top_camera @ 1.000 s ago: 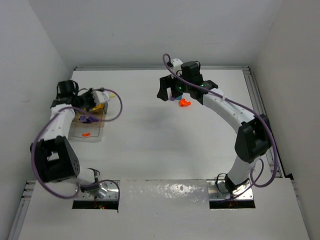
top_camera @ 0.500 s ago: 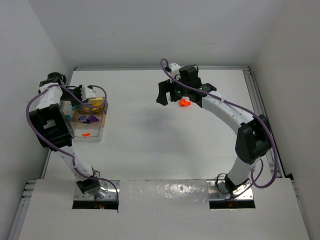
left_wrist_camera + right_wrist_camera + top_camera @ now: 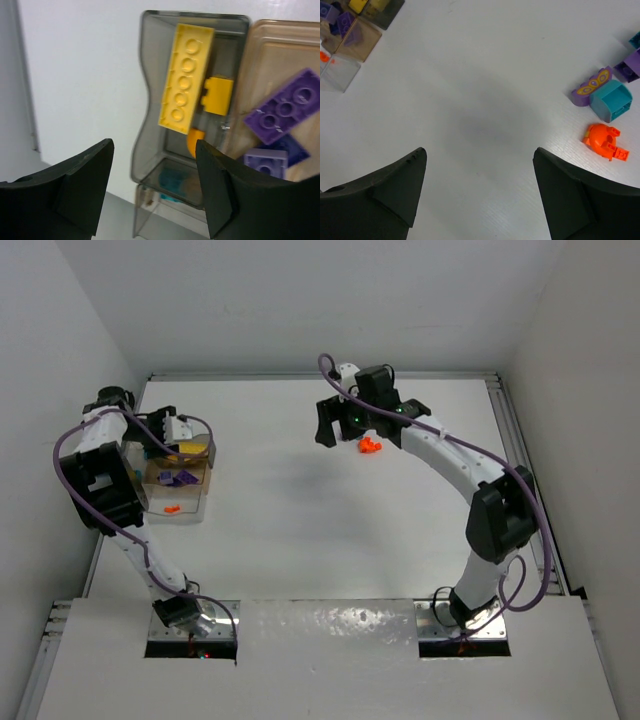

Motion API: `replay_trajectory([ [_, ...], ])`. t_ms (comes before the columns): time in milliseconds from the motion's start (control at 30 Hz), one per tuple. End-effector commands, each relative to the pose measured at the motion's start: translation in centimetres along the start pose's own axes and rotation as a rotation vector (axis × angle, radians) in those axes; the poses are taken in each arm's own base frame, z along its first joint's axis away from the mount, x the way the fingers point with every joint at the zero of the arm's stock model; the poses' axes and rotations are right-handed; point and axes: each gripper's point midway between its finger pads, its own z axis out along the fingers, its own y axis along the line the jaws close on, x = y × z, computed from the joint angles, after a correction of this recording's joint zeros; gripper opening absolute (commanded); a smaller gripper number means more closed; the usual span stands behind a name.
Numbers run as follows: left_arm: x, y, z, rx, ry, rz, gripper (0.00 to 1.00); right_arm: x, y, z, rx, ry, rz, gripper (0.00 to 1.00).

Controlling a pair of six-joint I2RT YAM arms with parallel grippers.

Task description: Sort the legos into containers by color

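White links (image 3: 455,455), black joints (image 3: 500,525), purple cables (image 3: 62,445); left hand (image 3: 154,167), right hand (image 3: 480,172): matte black wedge fingers (image 3: 80,190).

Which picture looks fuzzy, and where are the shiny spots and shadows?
Left wrist view: the long yellow brick is fairly sharp, but the purple bricks in the next bin look blurry. Top view: glare whitens the glossy panel near the bottom edge. Right wrist view: a soft grey shadow sits mid-frame, and the orange piece is crisp.
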Motion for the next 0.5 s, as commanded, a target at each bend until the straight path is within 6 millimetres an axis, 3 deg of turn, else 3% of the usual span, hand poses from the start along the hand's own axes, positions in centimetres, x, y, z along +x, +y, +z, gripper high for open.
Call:
replay_trajectory([
  [0,-2.1,4.7,-1.9,-0.163,-0.038,0.128,0.64,-1.2,-1.2,-0.1,0.071,0.003,-0.019,0.84],
  [100,-3.4,6.2,-3.1,-0.234,-0.074,0.092,0.66,-0.4,-2.9,0.1,0.127,0.047,-0.002,0.47],
  [133,-3.9,6.7,-3.4,-0.255,-0.094,0.097,0.66,-0.1,-3.5,0.0,0.148,0.059,0.014,0.26],
  [200,-5.0,7.0,-4.2,-0.275,-0.115,0.089,0.66,1.0,-5.6,-0.3,0.211,0.098,0.073,0.18],
  [267,-6.1,6.8,-4.7,-0.284,-0.155,0.074,0.66,2.4,-7.8,-0.2,0.296,0.137,0.134,0.49],
  [367,-8.8,6.7,-6.3,-0.329,-0.224,0.023,0.66,5.2,-12.1,-0.1,0.405,0.204,0.209,0.81],
  [433,-10.1,6.3,-6.4,-0.348,-0.278,-0.063,0.66,6.5,-13.7,0.7,0.443,0.251,0.217,0.83],
  [467,-11.3,6.3,-7.4,-0.371,-0.293,-0.082,0.67,6.9,-14.4,0.9,0.454,0.268,0.208,0.78],
])
